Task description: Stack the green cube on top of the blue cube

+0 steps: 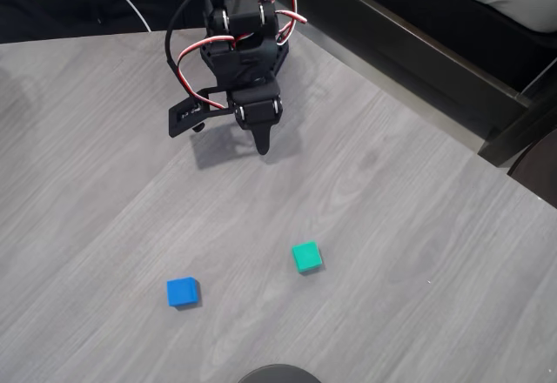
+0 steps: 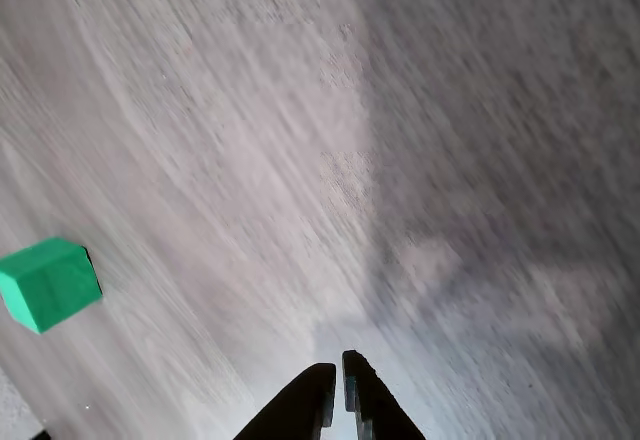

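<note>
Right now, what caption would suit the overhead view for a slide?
Robot hand shut and empty above a grey table; green cube and blue cube sit apart, unstacked.

Green cube (image 1: 306, 256) showing teal-green, blue cube (image 1: 183, 292) bright blue; table (image 1: 392, 226) showing grey woodgrain; arm (image 1: 239, 35) black w/ red-white wires.

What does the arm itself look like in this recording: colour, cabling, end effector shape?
The arm is all black plastic with blocky servo housings. Red, white and black wires loop around its joints, and a white cable trails behind it beyond the table's edge. The end effector is black, with two slim fingers tapering to points.
</note>
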### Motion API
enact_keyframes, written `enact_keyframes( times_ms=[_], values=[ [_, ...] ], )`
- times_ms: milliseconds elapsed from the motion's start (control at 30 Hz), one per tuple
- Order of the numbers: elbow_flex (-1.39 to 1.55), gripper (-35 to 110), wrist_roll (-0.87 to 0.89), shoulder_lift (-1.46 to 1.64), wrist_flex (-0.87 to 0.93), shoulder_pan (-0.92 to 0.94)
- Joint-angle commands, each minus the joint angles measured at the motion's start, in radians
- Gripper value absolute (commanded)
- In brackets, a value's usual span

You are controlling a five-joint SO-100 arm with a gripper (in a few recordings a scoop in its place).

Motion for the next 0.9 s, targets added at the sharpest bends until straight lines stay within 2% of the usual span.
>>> enact_keyframes(
  times_ms=[0,67,233,300,367,500,600,733,867],
  values=[
    [0.002,0,-0.006,0.028,0.008,0.028],
    [0.002,1,-0.049,0.028,-0.002,0.078],
    [-0.061,1,-0.130,0.025,-0.057,0.040],
    [-0.164,8,-0.155,-0.046,-0.097,0.075],
    [-0.383,20,-0.167,-0.311,-0.114,0.074],
    [-1.029,37,-0.097,-0.965,0.060,0.044],
    [-1.347,43,-0.051,-1.272,0.127,0.011],
    [-1.614,45,-0.041,-1.621,0.219,-0.023],
    [-1.674,45,-0.040,-1.813,0.232,-0.057]
  ],
)
